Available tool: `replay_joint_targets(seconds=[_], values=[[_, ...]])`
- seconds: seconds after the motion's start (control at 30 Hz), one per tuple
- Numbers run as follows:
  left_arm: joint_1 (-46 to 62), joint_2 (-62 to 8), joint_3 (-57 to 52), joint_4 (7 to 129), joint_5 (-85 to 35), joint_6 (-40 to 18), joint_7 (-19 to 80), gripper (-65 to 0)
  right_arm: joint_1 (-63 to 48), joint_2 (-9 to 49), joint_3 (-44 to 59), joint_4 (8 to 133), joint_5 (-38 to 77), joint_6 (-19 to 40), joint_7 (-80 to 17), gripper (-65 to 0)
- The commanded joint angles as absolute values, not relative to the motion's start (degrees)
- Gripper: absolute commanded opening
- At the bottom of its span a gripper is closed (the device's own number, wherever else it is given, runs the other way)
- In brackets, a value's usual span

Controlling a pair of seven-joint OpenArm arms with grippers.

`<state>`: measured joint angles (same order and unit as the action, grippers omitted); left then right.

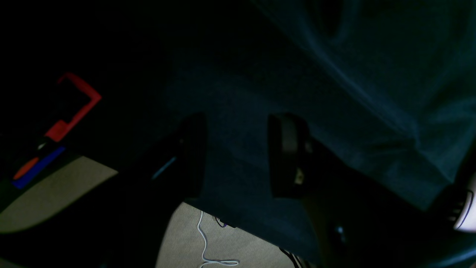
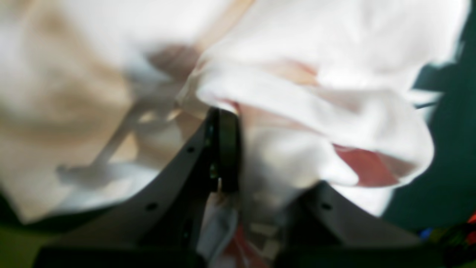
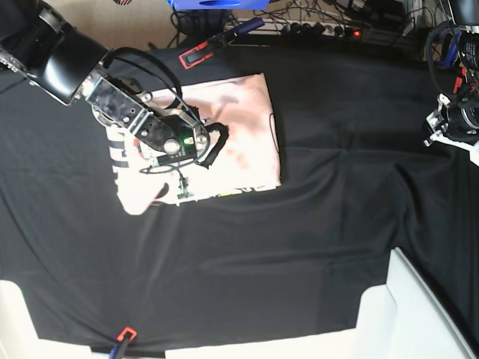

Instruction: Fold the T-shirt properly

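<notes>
Only the right wrist view shows the right pincer (image 2: 256, 156) gripping T-shirt (image 2: 316, 93) folds; left pincer (image 1: 238, 156) gapes empty.

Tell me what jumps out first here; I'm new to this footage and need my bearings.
The pale pink T-shirt, partly folded, glows against the black table cloth at upper left of the base view. The right end effector sits over it, and the right wrist view shows fabric bunched around its fingers. The left end effector hangs open at the table's edge, away from the shirt.

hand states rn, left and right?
Left hand: open, empty, above the black cloth.
Right hand: closed on the T-shirt, fabric bunched between its fingers.
</notes>
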<state>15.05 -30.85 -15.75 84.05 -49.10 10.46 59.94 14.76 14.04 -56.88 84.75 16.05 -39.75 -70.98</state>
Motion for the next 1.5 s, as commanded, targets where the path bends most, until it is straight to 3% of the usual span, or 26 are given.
replay_joint_targets(seconds=[0.0, 0.37, 0.53, 0.7, 1.1, 1.47], values=[[14.46, -32.31, -16.31, 84.79, -49.19, 10.42, 59.3, -38.5, 15.87, 13.93, -56.66, 85.49, 14.81, -40.0, -70.64, -65.0], [13.49, -32.04, -16.31, 84.7, -49.19, 10.42, 59.3, -38.5, 12.62, 9.27, -57.1, 85.14, 14.2, -40.0, -72.75, -65.0], [13.49, -32.04, -16.22, 84.7, -49.19, 10.42, 59.3, -38.5, 15.16, 7.43, -65.89, 81.71, 14.2, -40.0, -74.15, -65.0], [13.49, -32.04, -16.22, 84.7, -49.19, 10.42, 59.3, -38.5, 15.96, 3.65, -66.42, 77.49, 13.93, -40.0, -74.59, -65.0], [14.29, -32.04, -16.22, 84.62, -49.1, 10.42, 59.3, -38.5, 15.69, -0.92, -66.51, 73.63, 1.71, -40.0, -75.65, -63.7], [13.93, -31.96, -15.96, 84.62, -49.1, 10.42, 59.3, -38.5, 15.08, -2.86, -75.91, 73.8, 1.63, -40.0, -75.74, -32.9]])
